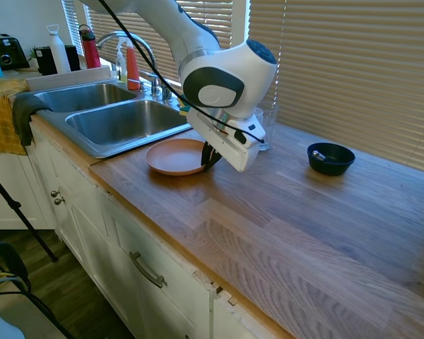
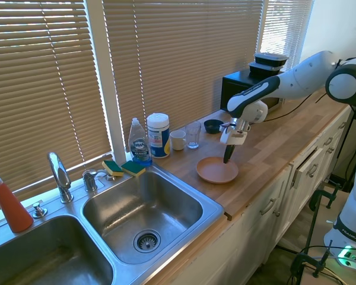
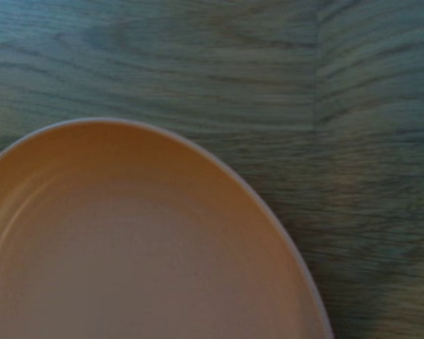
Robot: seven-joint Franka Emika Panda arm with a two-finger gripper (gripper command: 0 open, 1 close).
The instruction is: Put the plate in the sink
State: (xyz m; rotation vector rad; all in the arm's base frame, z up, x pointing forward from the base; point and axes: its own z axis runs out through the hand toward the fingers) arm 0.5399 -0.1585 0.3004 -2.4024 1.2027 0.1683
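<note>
Lowered gripper (image 2: 228, 159) at plate (image 2: 216, 170) rim, finger spread not discernible. Risk: shallow rim slips on pinch, plate skids across countertop (image 2: 267, 148) short of sink (image 2: 143, 208).

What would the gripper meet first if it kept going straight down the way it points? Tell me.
Most likely the plate: the gripper points down at its rim on the side away from the sink. Depth is unclear, so it could just miss onto the wooden counter.
</note>
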